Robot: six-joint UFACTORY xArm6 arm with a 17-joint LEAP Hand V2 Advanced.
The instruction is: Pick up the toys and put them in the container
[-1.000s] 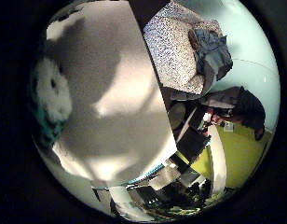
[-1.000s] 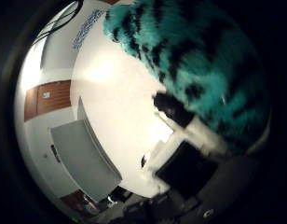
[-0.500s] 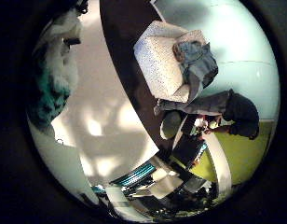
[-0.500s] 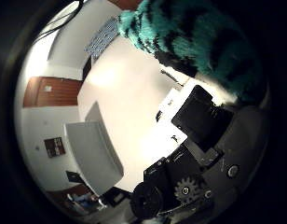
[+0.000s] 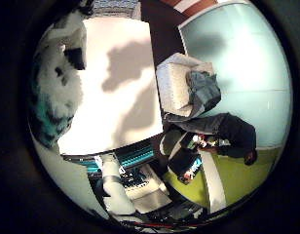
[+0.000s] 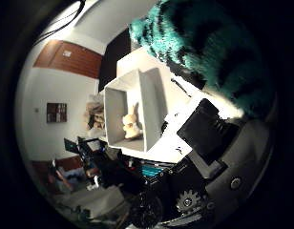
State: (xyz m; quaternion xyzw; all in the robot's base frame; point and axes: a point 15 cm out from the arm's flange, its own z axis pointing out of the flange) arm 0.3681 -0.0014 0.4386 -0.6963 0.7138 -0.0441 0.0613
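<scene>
Since the earlier frames, a white open rectangular container [image 6: 137, 112] has come into the thumb side view, standing on the white counter [image 5: 123, 102] with a small pale yellow plush toy [image 6: 131, 125] inside it. Close against the palm, the fluffy teal plush toy with black stripes [image 6: 209, 52] is held, with a white furry part in the other view. I cannot tell how the fingers of the white and black hand [image 6: 218, 157] stand around it.
</scene>
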